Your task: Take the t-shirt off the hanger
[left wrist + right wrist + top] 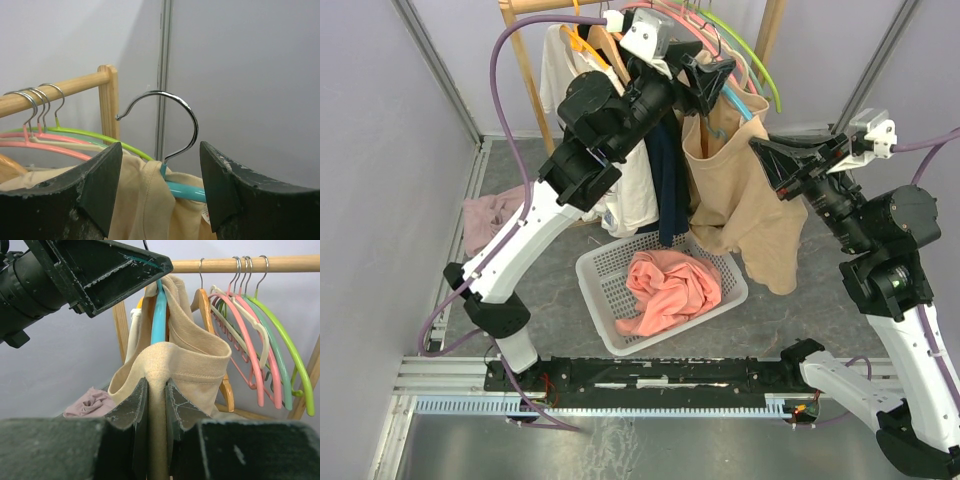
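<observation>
Near the tan t-shirt (752, 205), a white basket (603, 312) holds a coral garment (670, 290).

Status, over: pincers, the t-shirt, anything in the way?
Left pincer open astride neck of turquoise hanger; hook off the rail. Right pincer shut on beige t-shirt fabric. Shirt draped on hanger, not free. Empty hangers on rail close beside.

The t-shirt (752, 205) hangs on the hanger (185, 191), just behind the basket (593, 300).
</observation>
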Robot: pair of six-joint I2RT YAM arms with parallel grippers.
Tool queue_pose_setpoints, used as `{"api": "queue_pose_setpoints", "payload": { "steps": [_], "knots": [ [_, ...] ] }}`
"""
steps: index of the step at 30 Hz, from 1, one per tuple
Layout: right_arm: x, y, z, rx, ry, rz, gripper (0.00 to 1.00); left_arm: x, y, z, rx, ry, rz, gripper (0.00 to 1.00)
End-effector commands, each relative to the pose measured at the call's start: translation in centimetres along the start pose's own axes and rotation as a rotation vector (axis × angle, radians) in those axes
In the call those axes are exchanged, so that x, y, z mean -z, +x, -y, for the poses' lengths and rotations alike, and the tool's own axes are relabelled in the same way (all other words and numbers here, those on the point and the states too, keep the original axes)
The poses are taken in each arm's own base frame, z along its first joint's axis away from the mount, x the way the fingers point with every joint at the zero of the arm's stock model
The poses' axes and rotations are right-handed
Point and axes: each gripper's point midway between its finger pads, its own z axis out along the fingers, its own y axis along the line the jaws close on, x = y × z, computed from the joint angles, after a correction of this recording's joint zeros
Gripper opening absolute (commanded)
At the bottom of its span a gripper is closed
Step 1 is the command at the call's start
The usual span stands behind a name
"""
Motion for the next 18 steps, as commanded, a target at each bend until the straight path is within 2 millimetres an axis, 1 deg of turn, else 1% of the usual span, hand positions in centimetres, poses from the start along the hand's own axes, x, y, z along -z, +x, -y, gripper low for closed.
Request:
{"api": "queue_pose_setpoints", "payload": {
  "steps": [1, 4, 6, 11, 12, 14, 16, 17, 18],
  "knots": [
    [0.6, -4.1, -1.2, 0.016, -0.044, 0.138, 0.01, -0.5, -2.5, 0.3, -0.051, 0.022, 0.084, 0.69],
    [0.6, -4.2, -1.3, 0.014, -0.048, 0.142, 0.01, -0.8, -1.8, 0.4, -0.055, 0.029, 0.063, 0.66],
    [0.6, -4.4, -1.5, 0.011, -0.056, 0.144, 0.01, -0.9, -1.4, 0.2, -0.060, 0.023, 0.056, 0.60],
    [0.6, -4.7, -1.2, -0.006, -0.035, 0.156, 0.01, -1.1, -0.4, 0.1, -0.063, 0.019, 0.030, 0.37],
    [0.6, -4.8, -1.1, -0.009, -0.032, 0.157, 0.01, -1.1, -0.1, 0.1, -0.063, 0.018, 0.024, 0.29],
    [0.5, -4.9, -1.1, -0.013, -0.028, 0.155, 0.01, -1.0, 0.2, 0.1, -0.062, 0.017, 0.015, 0.19],
    [0.4, -5.0, -1.0, -0.016, -0.023, 0.150, 0.01, -1.0, 0.4, -0.1, -0.063, 0.006, 0.011, 0.06],
    [0.4, -4.9, -1.0, -0.017, -0.021, 0.142, 0.02, -0.9, 0.3, -0.2, -0.065, 0.000, 0.013, 0.03],
    [0.3, -4.9, -0.9, -0.017, -0.019, 0.136, 0.06, -0.9, 0.1, -0.4, -0.065, -0.009, 0.016, 0.03]
  ]
}}
